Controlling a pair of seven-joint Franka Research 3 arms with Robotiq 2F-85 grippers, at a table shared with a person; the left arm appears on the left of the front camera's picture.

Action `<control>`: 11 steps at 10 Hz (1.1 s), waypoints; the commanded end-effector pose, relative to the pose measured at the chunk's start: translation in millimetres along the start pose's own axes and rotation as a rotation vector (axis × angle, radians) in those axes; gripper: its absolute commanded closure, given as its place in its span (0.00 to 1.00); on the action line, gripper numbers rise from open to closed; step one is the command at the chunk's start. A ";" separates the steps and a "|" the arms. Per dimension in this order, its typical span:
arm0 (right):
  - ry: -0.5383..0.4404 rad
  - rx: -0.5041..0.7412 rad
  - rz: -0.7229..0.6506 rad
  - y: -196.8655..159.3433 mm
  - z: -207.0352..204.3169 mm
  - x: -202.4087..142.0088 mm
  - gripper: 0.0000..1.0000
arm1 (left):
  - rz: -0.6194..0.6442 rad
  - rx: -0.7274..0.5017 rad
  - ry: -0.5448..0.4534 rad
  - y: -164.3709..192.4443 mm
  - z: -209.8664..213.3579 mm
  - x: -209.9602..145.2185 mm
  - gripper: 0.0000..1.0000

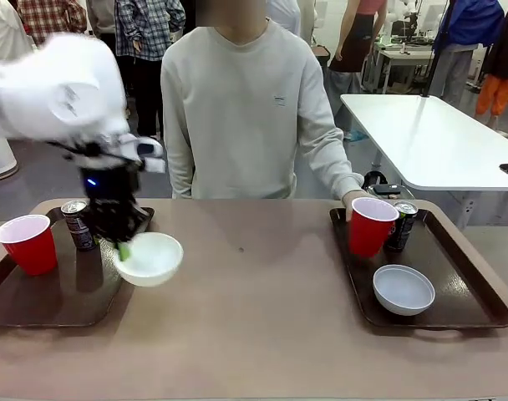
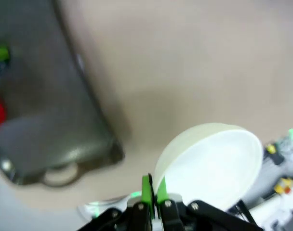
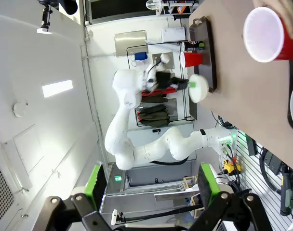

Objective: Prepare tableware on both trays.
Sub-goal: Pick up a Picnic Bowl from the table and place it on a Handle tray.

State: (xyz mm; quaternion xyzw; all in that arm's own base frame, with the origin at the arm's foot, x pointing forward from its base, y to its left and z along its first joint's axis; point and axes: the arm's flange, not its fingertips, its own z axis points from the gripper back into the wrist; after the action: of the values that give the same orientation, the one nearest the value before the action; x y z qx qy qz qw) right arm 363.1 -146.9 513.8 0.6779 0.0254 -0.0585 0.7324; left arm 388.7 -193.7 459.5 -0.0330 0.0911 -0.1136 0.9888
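A: Where do the cameras sit?
B: The front one faces across the table (image 1: 254, 317). The left wrist one looks down, close above its claw (image 2: 153, 192). The right wrist one, rolled sideways, sees that claw (image 3: 187, 84) far off.

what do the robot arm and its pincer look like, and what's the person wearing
The left arm is glossy white with rounded segments. Its pincer is black with green pads and a small blue light on the body. The person's sleeves belong to a pale grey-green sweatshirt with a small chest mark.
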 end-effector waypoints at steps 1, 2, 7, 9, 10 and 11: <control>0.006 0.010 -0.017 3.7 1.8 -0.3 0.00 | 0.078 -0.031 -0.023 34.0 35.2 -48.9 1.00; 0.006 0.010 -0.017 3.7 1.8 -0.3 0.00 | 0.112 -0.055 -0.069 51.1 39.0 -61.1 1.00; 0.006 0.010 -0.017 3.7 1.8 -0.3 0.00 | 0.107 -0.015 -0.116 76.8 43.1 -52.9 0.96; 0.006 0.010 -0.017 3.7 1.8 -0.3 0.00 | 0.195 0.045 -0.203 128.8 33.8 -31.6 0.96; 0.006 0.010 -0.017 3.7 1.8 -0.3 0.00 | 0.206 0.067 -0.231 145.7 24.1 -27.6 0.96; 0.006 0.010 -0.017 3.7 1.8 -0.3 0.00 | 0.181 0.052 -0.236 156.1 15.3 -20.9 0.96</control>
State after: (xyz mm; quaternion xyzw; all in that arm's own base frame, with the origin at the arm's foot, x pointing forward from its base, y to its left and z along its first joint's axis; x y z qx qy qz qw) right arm 363.2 -147.3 513.7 0.6780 0.0255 -0.0587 0.7323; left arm 402.1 -36.4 479.8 -0.0110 -0.0177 -0.0098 0.9997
